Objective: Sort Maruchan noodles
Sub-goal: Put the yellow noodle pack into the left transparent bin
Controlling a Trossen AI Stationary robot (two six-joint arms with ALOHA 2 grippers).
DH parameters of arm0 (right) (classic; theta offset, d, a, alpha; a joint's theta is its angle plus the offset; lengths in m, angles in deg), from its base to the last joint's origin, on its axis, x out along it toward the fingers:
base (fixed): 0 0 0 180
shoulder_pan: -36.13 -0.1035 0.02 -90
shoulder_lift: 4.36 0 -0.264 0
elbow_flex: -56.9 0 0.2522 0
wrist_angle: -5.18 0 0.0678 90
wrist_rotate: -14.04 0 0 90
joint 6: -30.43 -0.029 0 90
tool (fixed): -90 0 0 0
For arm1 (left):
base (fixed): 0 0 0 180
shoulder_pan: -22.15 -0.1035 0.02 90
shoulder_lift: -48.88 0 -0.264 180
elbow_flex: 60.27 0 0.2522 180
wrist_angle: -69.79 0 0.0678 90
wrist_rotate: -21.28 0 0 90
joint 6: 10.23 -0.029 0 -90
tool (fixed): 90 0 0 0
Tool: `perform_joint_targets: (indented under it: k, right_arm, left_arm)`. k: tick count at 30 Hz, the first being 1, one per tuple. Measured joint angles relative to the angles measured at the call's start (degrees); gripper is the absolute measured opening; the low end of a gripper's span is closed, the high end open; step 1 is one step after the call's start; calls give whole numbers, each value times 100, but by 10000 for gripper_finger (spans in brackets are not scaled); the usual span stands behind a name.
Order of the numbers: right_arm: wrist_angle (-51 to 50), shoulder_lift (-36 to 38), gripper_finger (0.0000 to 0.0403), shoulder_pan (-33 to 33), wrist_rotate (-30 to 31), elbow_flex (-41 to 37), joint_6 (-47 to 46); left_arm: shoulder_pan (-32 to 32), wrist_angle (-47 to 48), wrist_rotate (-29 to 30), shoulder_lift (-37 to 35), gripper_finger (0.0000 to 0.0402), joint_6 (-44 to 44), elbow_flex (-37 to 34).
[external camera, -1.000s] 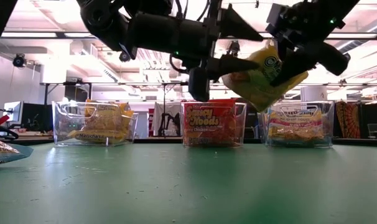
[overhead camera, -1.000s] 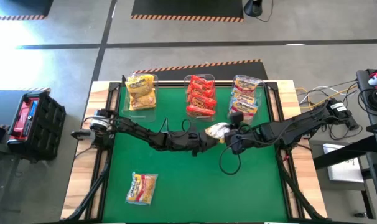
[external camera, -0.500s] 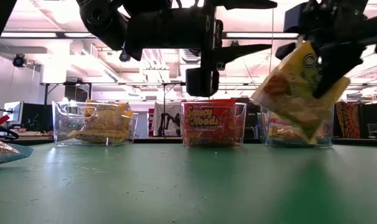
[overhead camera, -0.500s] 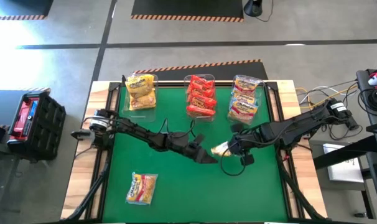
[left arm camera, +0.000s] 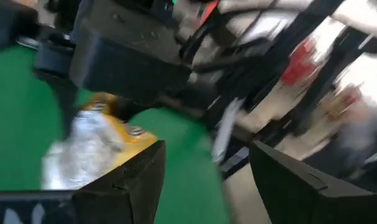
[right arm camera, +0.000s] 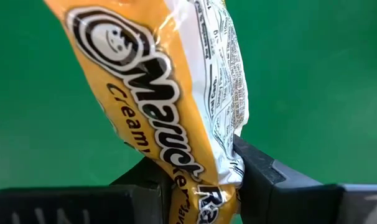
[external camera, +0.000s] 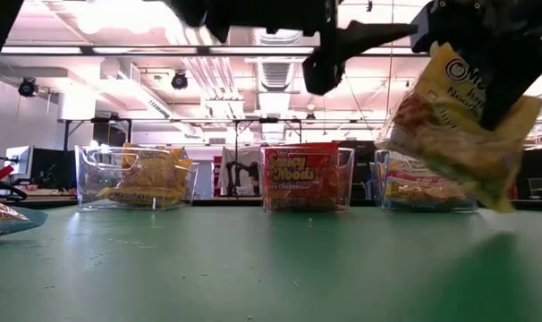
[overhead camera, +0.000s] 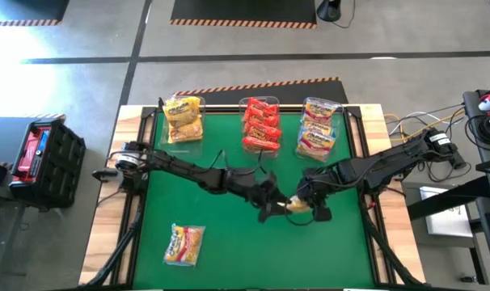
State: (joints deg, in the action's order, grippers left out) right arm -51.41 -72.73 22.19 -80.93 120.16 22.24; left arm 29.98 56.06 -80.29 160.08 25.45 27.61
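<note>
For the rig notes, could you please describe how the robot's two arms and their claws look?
Both arms are dark, slim and jointed. The left arm has loose black cables looping along it; the right arm ends near the table edge in a metallic base joint. The right claw has two chunky matte-black fingers; the left claw has broad, angular black ones.

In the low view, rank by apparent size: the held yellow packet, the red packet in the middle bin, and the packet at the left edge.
1. Held yellow packet, though it hangs nearest the camera, so this is unsure.
2. Red packet.
3. Left-edge packet, cut off by the frame, so only part shows.
</note>
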Motion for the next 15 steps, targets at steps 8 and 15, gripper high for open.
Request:
perform_joint_targets:
  k: [8, 15]
  right_arm:
    - [26, 0, 112, 0, -597, 0, -1433]
    - [731, 0, 108, 0, -554, -2, -1807]
  left_arm:
    - [62, 4567, 716, 36, 213, -2151, 1988]
    - [172, 4942, 900, 122, 213, -2638, 2256]
